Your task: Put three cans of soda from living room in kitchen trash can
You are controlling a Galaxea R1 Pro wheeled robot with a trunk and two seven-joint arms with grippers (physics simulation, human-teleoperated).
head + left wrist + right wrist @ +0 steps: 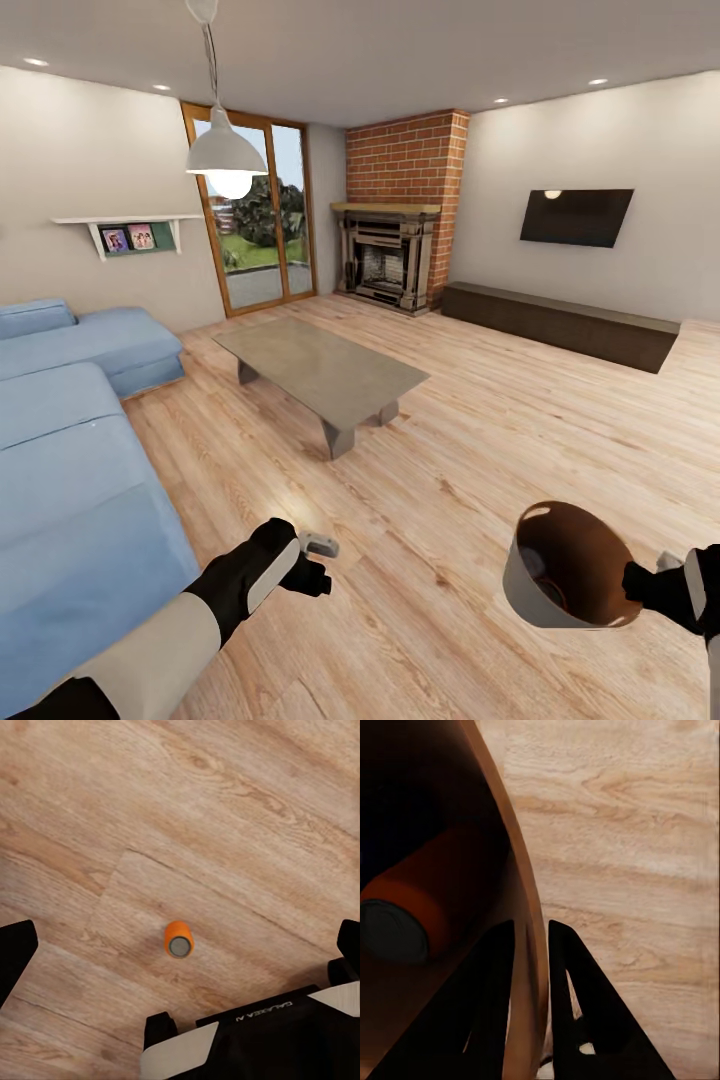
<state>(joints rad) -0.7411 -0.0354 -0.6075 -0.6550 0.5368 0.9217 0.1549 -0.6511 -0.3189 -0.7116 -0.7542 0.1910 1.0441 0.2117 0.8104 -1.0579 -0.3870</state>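
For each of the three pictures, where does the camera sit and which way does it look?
Head view: from the head, down over the living room; both forearms show, right pincer holding the trash can.
Left wrist view: straight down at floor and a soda can.
Right wrist view: along fingers clamping the bin wall; two cans lie inside.
Shared: the bin, wood floor.

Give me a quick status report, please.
Right gripper clamped on trash can rim, two soda cans inside. Left gripper open above soda can on floor.
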